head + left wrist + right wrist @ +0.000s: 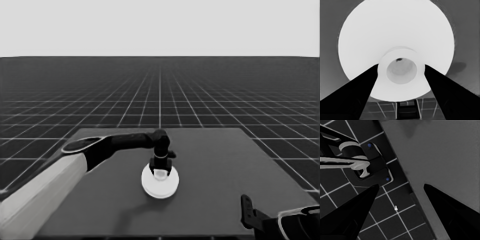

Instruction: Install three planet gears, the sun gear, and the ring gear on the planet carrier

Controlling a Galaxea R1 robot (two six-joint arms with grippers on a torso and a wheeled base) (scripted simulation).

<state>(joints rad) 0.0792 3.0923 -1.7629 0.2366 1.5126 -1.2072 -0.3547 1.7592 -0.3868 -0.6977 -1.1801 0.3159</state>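
One white round disc, the larger round part (ring gear) [160,186] [395,30], is held up above the middle of the table. A raised white collar [401,70] with a hollow centre stands on it. My left gripper [160,172] [401,66] hangs straight over the disc, gripping the collar, with one finger [357,95] on each side of its wall. The planet carrier, the planet gears and the sun gear are hidden. My right gripper [247,202] [401,185] waits open at the lower right corner, holding nothing.
The dark table [225,165] [440,157] lies below the disc. In the right wrist view, dark machinery with blue lights [370,162] stands past the table's edge, and a tiny white piece [395,207] lies on the floor grid.
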